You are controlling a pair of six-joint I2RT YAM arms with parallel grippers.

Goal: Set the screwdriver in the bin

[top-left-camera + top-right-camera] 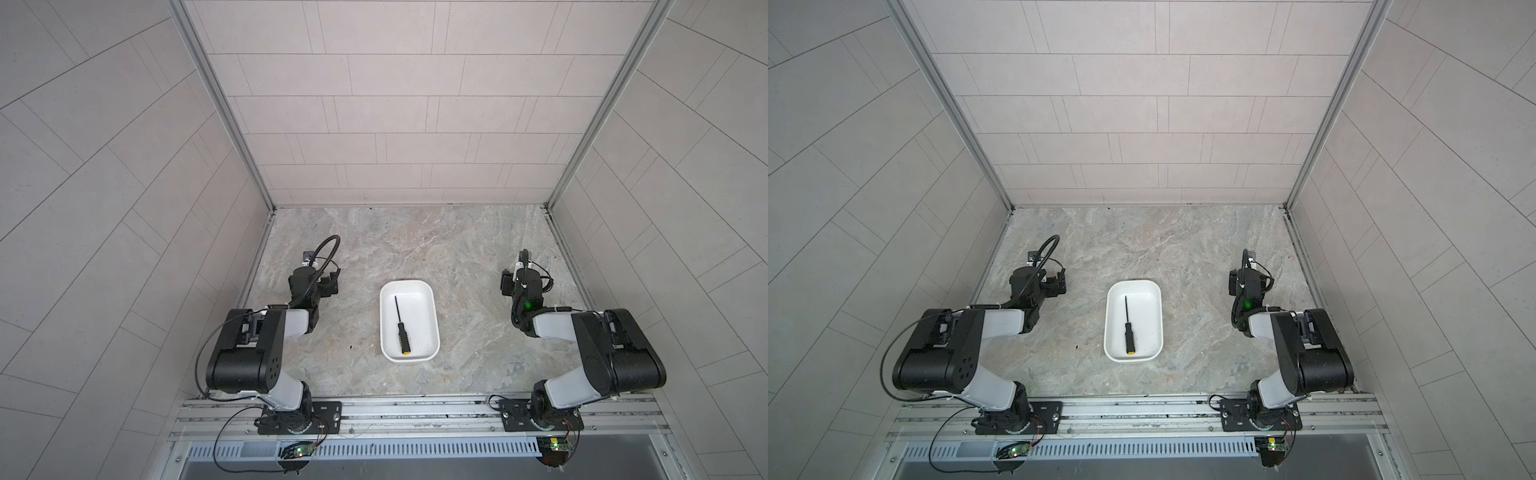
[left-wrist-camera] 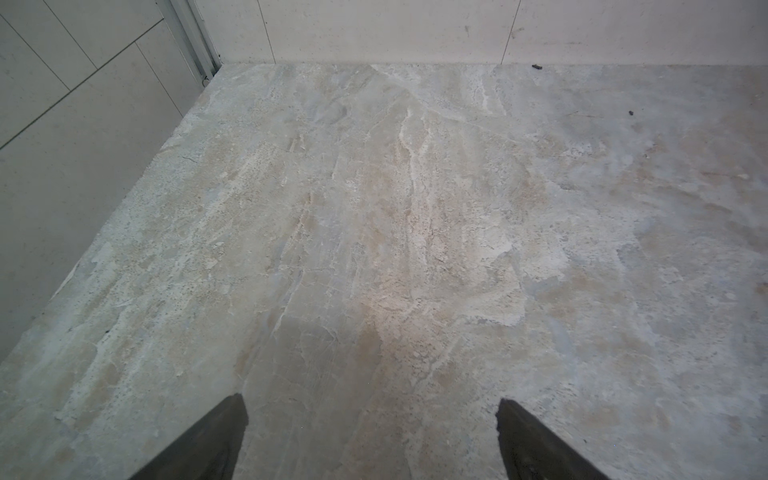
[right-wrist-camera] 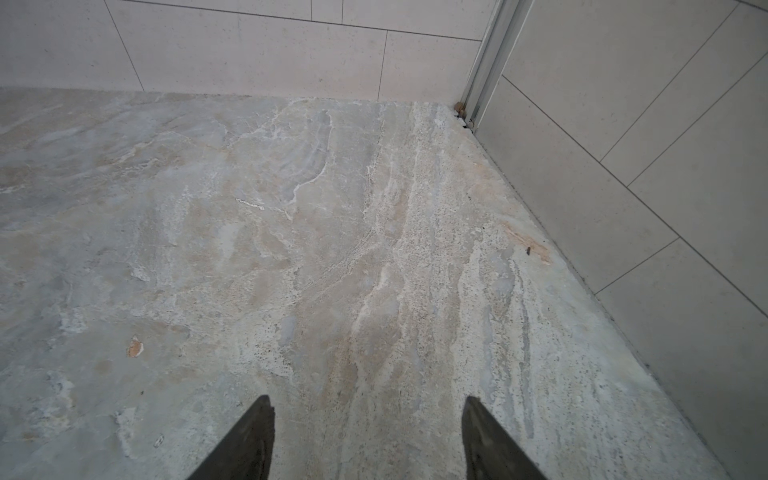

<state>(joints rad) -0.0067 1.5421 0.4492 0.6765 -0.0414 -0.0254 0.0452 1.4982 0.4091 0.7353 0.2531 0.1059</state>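
Widest of all, the stone-patterned table [image 1: 374, 245], closed in by pale tiled walls [image 1: 374, 104]. Near the table's middle in both top views, the bin [image 1: 424, 307] [image 1: 1149, 307], white and shallow, long side running away from the arm bases.

Inside the bin, flat on its floor and a little left of its centre line, the screwdriver [image 1: 401, 328] [image 1: 1128, 328]. Yellow cap toward the bin's near end, thin shaft pointing at its far end, touched by neither arm.

Off to the left of the bin and clear of it, the left gripper [image 2: 370, 401]. Off to the right of the bin and further out, the right gripper [image 3: 368, 399].

From above, both just dark clusters, finger spacing impossible to read. Settled by the wrist views alone: dark fingers [image 2: 208, 444] [image 3: 245, 440] spread apart on each, bare table between them, nothing gripped.

Bin and screwdriver visible in the top views only, each wrist camera facing a far corner of the walls, away from the bin.
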